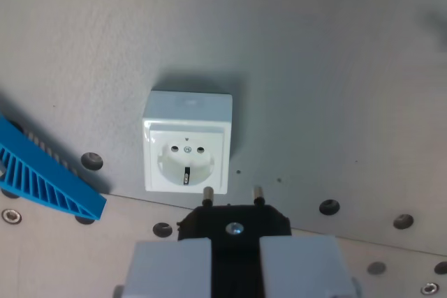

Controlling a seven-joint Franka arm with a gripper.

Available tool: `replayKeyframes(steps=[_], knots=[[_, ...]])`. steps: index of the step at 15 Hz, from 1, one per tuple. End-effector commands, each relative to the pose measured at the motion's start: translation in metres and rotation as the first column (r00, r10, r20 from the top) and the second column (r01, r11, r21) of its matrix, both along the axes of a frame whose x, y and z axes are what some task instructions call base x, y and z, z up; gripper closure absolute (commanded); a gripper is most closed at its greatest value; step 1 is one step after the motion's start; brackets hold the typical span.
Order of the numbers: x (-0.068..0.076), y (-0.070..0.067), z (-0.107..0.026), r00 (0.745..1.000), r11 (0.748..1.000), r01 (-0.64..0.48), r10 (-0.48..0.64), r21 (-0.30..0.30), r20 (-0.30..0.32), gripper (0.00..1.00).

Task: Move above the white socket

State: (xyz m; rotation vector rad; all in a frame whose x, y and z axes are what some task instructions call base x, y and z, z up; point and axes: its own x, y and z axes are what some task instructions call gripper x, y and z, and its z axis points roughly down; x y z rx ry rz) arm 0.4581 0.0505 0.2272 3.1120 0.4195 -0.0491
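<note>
Wrist view: gripper (pixel 235 259) at 6 o'clock edge, two pale grey boxy fingers (pixel 170 268) closed onto black plug (pixel 234 225) held between them, narrow gap filled by plug body. Plug matte black plastic, silver screw on face, two metal pins pointing toward 12 o'clock. White socket (pixel 187 142) near frame centre, just beyond pins toward 11 o'clock; left pin tip at socket's lower edge. Socket glossy square plastic box, round recess holding two pin holes. Grey matte board (pixel 314 68) beneath. Blue ribbed plastic piece (pixel 42 176) at 9 o'clock.
</note>
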Motion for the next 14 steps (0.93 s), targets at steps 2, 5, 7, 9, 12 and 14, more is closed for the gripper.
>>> replayKeyframes(steps=[2,5,7,9,12,14], knots=[[-0.010,0.005,-0.015,0.995,0.999,0.030,-0.032,0.016,0.093,1.00],[-0.016,0.007,-0.025,0.995,0.999,0.036,-0.038,0.017,0.094,1.00],[-0.020,0.008,-0.032,0.995,0.999,0.038,-0.040,0.018,0.094,1.00],[-0.024,0.009,-0.040,0.995,0.999,0.039,-0.040,0.019,0.092,1.00],[-0.031,0.010,-0.052,0.995,0.999,0.043,-0.044,0.021,0.090,1.00],[-0.035,0.011,-0.060,0.995,0.999,0.046,-0.048,0.022,0.091,1.00]])
